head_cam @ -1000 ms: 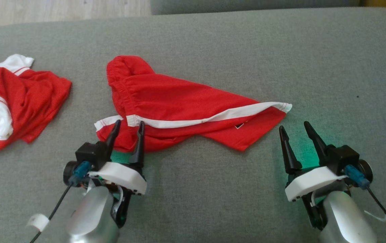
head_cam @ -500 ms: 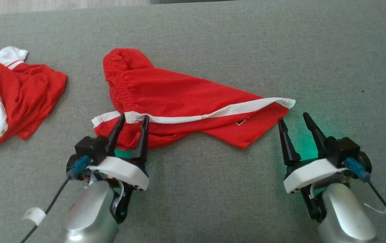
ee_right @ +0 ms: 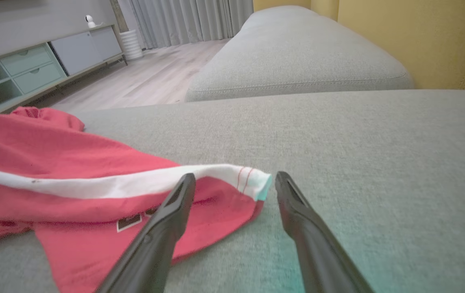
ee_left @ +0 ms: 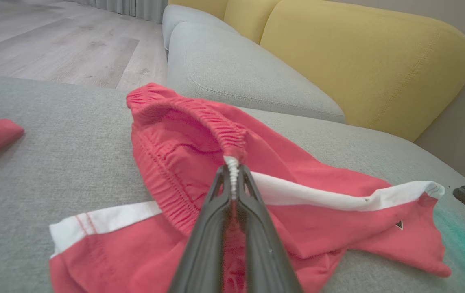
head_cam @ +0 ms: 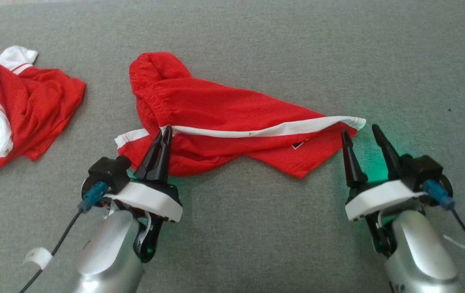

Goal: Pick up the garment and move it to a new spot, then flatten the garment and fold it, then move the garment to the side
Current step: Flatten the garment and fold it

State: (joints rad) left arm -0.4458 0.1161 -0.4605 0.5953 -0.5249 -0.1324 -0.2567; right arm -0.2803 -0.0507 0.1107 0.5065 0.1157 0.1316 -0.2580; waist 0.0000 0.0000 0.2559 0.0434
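Red shorts (head_cam: 224, 122) with a white side stripe lie crumpled on the grey sofa seat (head_cam: 256, 236), waistband to the left. My left gripper (head_cam: 165, 131) is shut on the waistband where the white stripe meets it; the left wrist view shows the elastic edge (ee_left: 232, 167) pinched between the fingertips. My right gripper (head_cam: 359, 130) stands open at the shorts' right end, its fingertips on either side of the white hem corner (ee_right: 256, 181), not gripping it. The shorts (ee_right: 73, 179) spread to the left in the right wrist view.
A second red and white garment (head_cam: 16, 110) lies crumpled at the far left of the seat. Yellow back cushions (ee_left: 362, 61) and another grey seat cushion (ee_left: 236, 73) stand beyond the shorts. Wooden floor (ee_right: 142, 81) and a cabinet (ee_right: 37, 65) lie past the sofa edge.
My left gripper has closed on the shorts' waistband, which was between its open fingers before. The right gripper has edged forward to the hem corner. The head camera has tilted down slightly.
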